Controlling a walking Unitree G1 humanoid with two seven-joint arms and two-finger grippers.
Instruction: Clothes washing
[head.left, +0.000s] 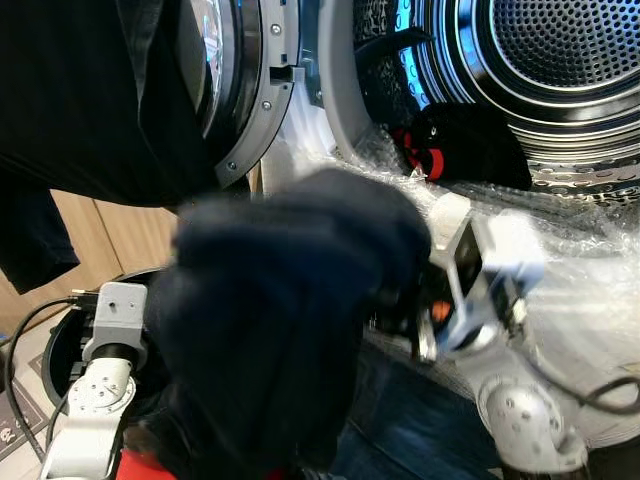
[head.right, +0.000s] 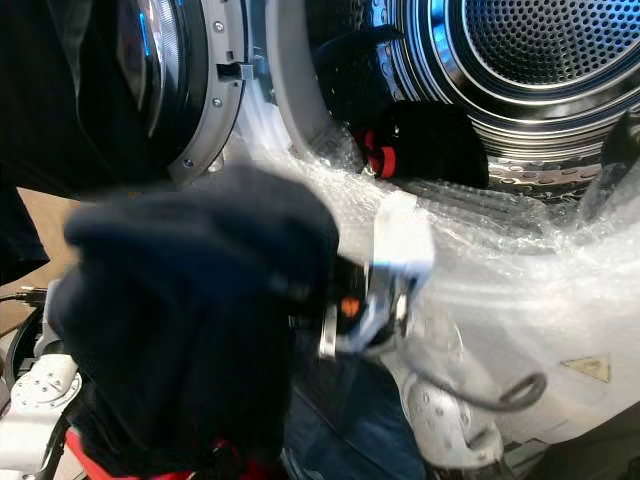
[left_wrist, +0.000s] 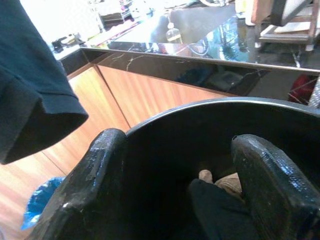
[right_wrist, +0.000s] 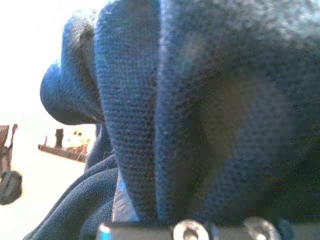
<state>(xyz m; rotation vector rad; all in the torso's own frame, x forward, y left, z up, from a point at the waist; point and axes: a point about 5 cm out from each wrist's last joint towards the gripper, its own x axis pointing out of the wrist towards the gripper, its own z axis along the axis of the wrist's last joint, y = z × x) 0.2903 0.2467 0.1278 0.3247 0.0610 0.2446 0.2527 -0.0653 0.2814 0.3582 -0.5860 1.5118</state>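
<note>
A bunched dark navy knit garment (head.left: 270, 330) hangs in front of the washing machine's open drum (head.left: 560, 60). My right gripper (head.left: 395, 305) is buried in its right side and shut on it; the fabric (right_wrist: 200, 125) presses right up against the wrist camera and hides the fingers. A black and red piece of clothing (head.left: 470, 140) lies inside the drum near its mouth. My left gripper (left_wrist: 185, 190) is open, low at the left over the black laundry basket (left_wrist: 210, 110), with dark clothes lying in the basket below its fingers (left_wrist: 100, 170).
The round washer door (head.left: 240, 90) stands open at the upper left. Crinkled clear plastic (head.left: 580, 250) covers the machine's front below the drum mouth. A dark T-shirt (head.left: 80, 100) hangs at the left before wooden cabinets (head.left: 110, 240). Blue denim (head.left: 420, 420) lies below.
</note>
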